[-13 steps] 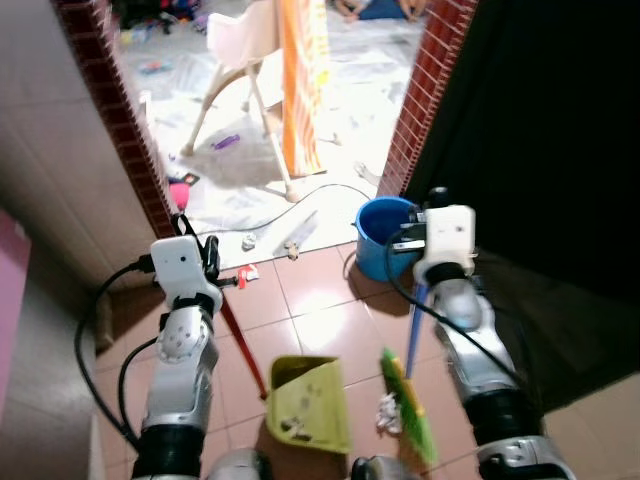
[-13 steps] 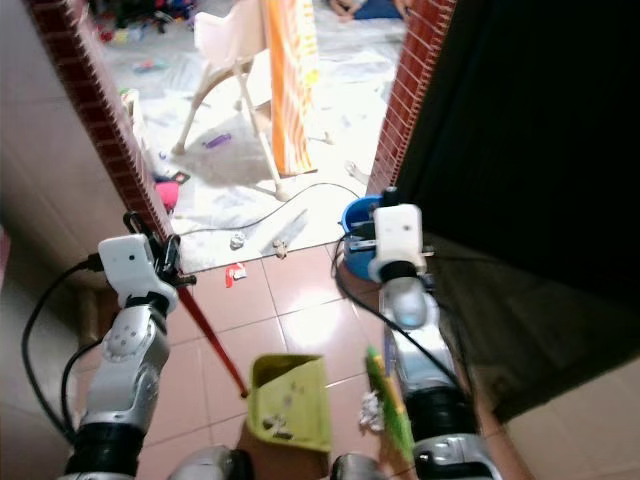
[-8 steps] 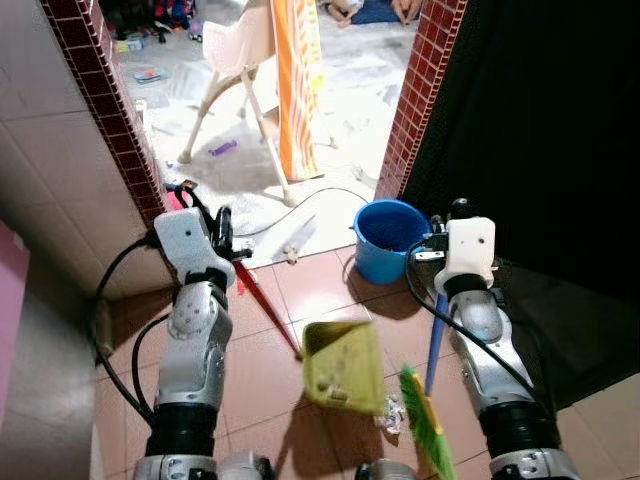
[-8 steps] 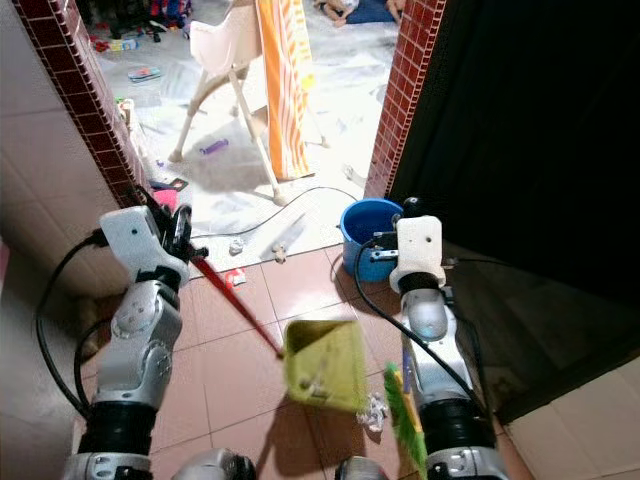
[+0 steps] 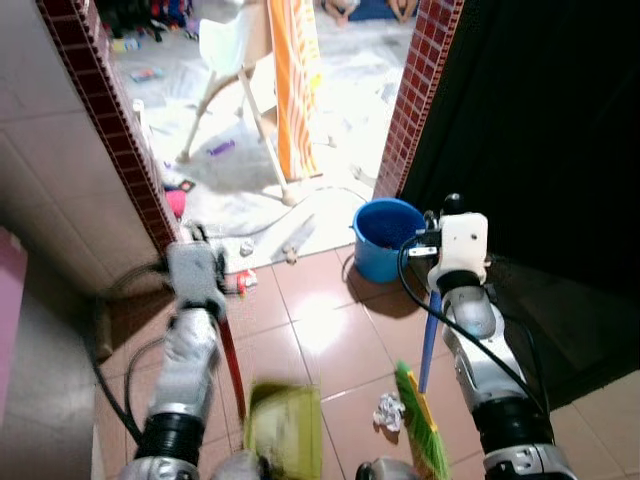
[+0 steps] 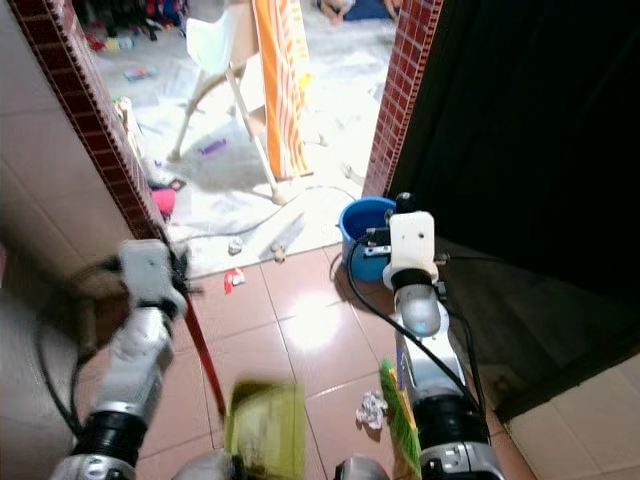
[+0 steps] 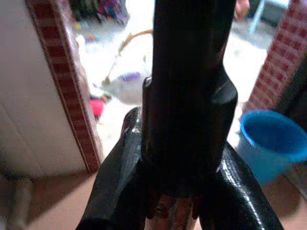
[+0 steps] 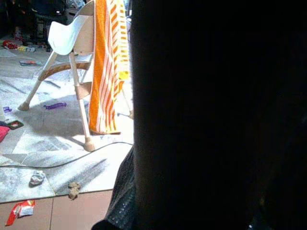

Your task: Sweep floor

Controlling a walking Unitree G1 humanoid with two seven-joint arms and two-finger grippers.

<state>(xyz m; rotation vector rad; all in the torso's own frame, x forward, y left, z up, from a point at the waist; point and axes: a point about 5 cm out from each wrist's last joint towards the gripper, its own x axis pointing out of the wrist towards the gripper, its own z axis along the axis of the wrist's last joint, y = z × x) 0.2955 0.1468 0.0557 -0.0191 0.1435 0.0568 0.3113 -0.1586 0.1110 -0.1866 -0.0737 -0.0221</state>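
Observation:
My left gripper (image 5: 208, 298) is shut on the red handle (image 5: 232, 362) of a yellow-green dustpan (image 5: 283, 432), which sits low near my feet and is blurred. In the left wrist view the black fingers (image 7: 119, 187) clamp the dark handle (image 7: 188, 96). My right gripper (image 5: 432, 262) is shut on the blue handle (image 5: 427, 338) of a broom, whose green bristles (image 5: 422, 428) rest on the tiles to the dustpan's right. A crumpled white paper (image 5: 388, 409) lies between the dustpan and the bristles. The broom handle (image 8: 216, 120) blocks most of the right wrist view.
A blue bucket (image 5: 388, 236) stands by the right brick pillar (image 5: 418, 90). The left brick pillar (image 5: 110, 120) and tiled wall close the left side. Beyond the doorway are a high chair (image 5: 232, 60), a hanging orange striped towel (image 5: 292, 80), a cable (image 5: 290, 215) and a red wrapper (image 5: 245, 282).
The dustpan has swung from the middle back to the left and down toward my feet, and the left arm is blurred in motion. The broom has stayed about where it was.

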